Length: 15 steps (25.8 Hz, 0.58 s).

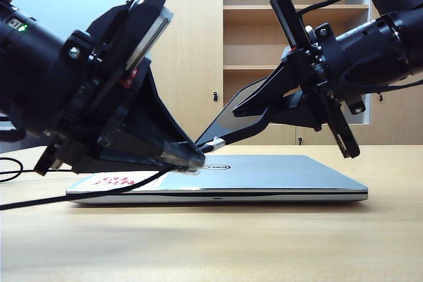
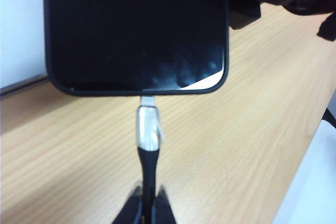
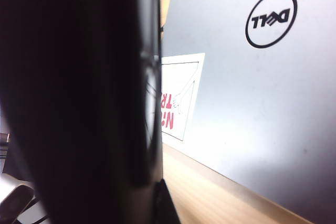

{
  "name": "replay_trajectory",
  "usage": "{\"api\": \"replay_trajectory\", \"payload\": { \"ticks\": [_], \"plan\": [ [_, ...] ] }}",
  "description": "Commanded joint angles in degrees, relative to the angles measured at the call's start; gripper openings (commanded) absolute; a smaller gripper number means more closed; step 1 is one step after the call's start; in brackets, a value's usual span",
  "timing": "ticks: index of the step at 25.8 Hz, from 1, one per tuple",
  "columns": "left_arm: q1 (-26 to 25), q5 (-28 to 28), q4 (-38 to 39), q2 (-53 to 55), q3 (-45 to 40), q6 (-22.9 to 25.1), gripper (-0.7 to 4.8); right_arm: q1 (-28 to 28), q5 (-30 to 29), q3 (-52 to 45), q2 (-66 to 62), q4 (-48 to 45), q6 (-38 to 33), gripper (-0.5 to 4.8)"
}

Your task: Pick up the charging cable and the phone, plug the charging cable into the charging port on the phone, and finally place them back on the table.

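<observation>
The left claw (image 2: 147, 208) is pinching the black neck of the charging cable (image 2: 147, 145), whose silver plug sits at the phone's (image 2: 136, 30) bottom edge just ahead of it, seemingly seated in the port. The right claw (image 1: 264, 113) holds the phone tilted above the closed silver laptop (image 1: 264, 176) on the counter (image 1: 211, 242); its grip looks pressed tight, though the phone blocks that wrist view. A wooden shelf cabinet (image 1: 291, 31) stands behind.
</observation>
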<state>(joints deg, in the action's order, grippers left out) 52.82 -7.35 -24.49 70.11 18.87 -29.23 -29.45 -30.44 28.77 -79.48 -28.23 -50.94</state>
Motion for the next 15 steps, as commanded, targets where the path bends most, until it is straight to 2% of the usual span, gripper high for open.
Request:
{"api": "replay_trajectory", "payload": {
  "ticks": [1,9,15],
  "plan": [
    [-0.1,0.5,-2.6,-0.2,0.3,0.0,-0.06,-0.4,-3.0,0.3,0.5,-1.3,-1.4,-0.05],
    [-0.1,0.5,-2.7,-0.2,0.3,0.0,-0.06,-0.4,-4.3,0.3,0.5,-2.1,-5.0,-0.05],
    [-0.1,0.5,-4.8,-0.2,0.3,-0.2,-0.06,-0.4,-4.3,0.3,0.5,-2.2,-4.3,-0.05]
  ]
}}
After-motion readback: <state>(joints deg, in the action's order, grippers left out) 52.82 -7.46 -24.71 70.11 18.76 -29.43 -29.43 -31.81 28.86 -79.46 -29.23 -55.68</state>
